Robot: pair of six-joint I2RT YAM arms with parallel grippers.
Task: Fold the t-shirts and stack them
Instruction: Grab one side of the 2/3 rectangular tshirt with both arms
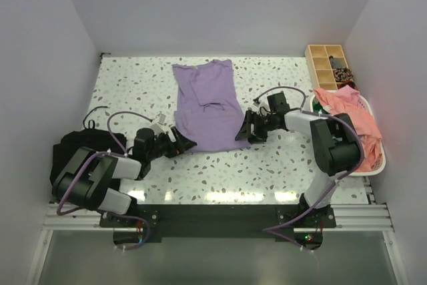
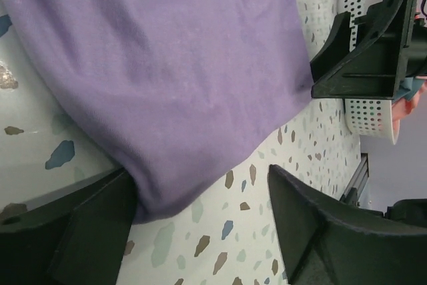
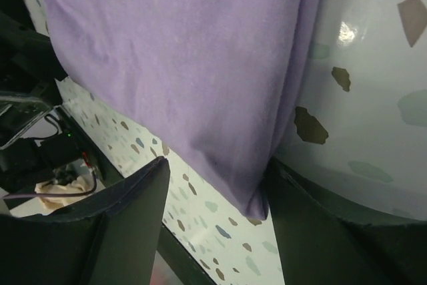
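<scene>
Lavender t-shirt (image 1: 205,105) lies flat in the middle of the table (image 1: 280,165). Its lower edge in the top view is a fold, with the neck folded up to the middle and the hem toward the upper part.

Nearest to me, at the lower left, a black fabric bundle (image 1: 67,148) sits beside the left arm. A little further in, the two grippers are at the two corners of the fold. The left gripper (image 1: 187,143) has its jaws wide apart. In its wrist view the corner of the fold touches one finger (image 2: 80,225), and the other finger stands away on bare table. The right gripper (image 1: 243,131) is also spread open. The other corner lies between its fingers, against one finger (image 3: 320,231), and nothing is pinched.

I think this cloth is light, thin and very limp. It will sag and drag on the smooth table, and it cannot break. The sides seem turned in already, so each corner may have more than one layer. I would take hold right at these two corners, catch all layers, and lift both together so the fold stays straight.

Further away, at the right edge of the frame, more t-shirts, salmon-pink (image 1: 347,108), are heaped in a white basket (image 1: 373,168). At the upper right stands a wooden organizer (image 1: 327,61).
</scene>
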